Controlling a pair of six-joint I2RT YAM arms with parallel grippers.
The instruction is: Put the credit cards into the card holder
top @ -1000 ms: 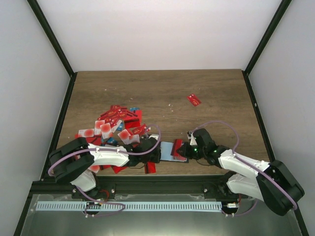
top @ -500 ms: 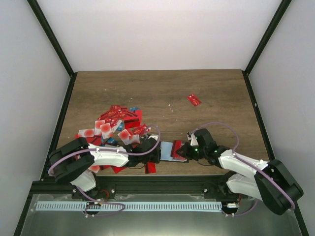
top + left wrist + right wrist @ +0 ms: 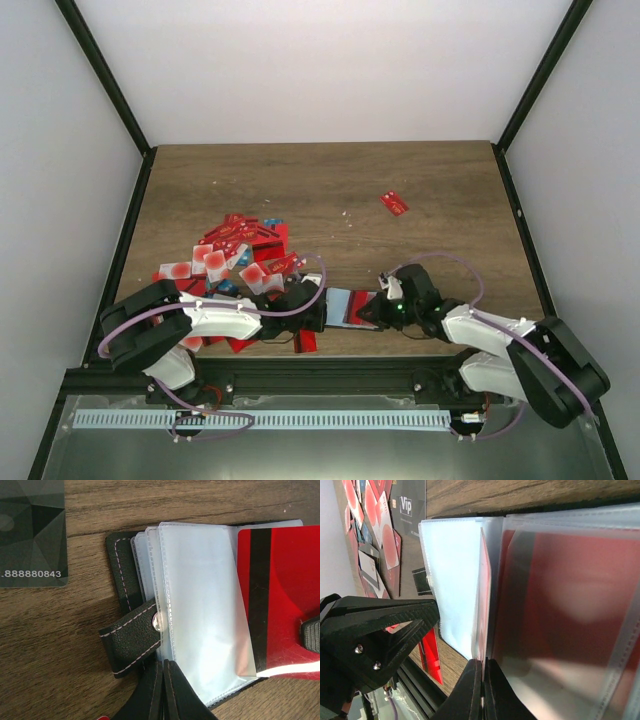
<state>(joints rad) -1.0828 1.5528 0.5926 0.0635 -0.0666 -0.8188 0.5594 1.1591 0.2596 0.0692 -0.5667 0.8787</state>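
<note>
Red card [image 3: 292, 590], black-striped; sleeves [image 3: 200, 605] seemingly clear

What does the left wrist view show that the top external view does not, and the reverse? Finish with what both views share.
Only the left wrist: the printed number on the black card, the snap tab of the card holder, and the dark stripe on the red card lying partly under a clear sleeve. Only the top external: the heap of credit cards and a lone red card far off. Shared: the open card holder between the left end effector and right end effector.
</note>
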